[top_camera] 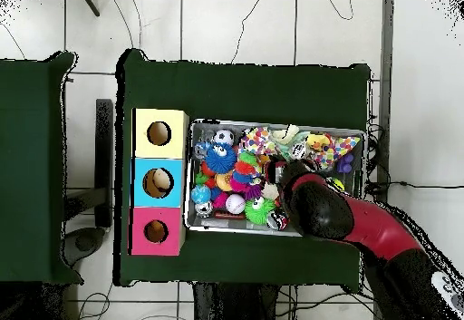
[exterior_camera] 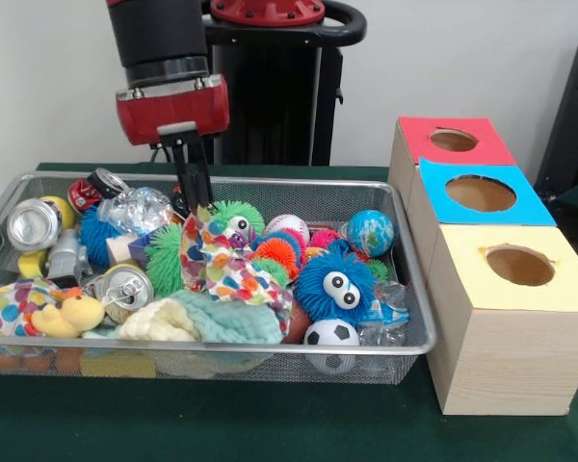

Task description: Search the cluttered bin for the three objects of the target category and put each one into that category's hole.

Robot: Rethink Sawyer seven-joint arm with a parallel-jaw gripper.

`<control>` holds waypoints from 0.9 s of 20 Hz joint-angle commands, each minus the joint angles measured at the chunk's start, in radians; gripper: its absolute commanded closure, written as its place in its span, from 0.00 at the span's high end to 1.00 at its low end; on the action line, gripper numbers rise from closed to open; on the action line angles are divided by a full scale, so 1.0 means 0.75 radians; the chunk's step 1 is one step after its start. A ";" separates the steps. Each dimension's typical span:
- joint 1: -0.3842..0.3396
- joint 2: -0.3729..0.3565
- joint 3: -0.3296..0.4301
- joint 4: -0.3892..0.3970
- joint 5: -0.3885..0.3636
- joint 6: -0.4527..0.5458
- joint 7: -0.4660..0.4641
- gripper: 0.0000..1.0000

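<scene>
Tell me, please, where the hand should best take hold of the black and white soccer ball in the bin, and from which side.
Probably from straight above, closing across the widest middle of the soccer ball. It is round, so no side grips better, but it lies against the bin's front wire wall, with the blue fuzzy toy with eyes right behind it. Only the top is free.
</scene>
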 commanded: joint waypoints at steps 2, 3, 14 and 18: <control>0.198 -0.018 -0.347 -0.008 -0.036 0.060 0.289 0.00; 0.209 -0.017 -0.366 -0.014 -0.034 0.075 0.281 0.00; 0.337 0.007 -0.557 -0.084 -0.028 0.086 0.230 0.00; 0.430 0.022 -0.676 -0.139 -0.076 0.167 0.190 0.00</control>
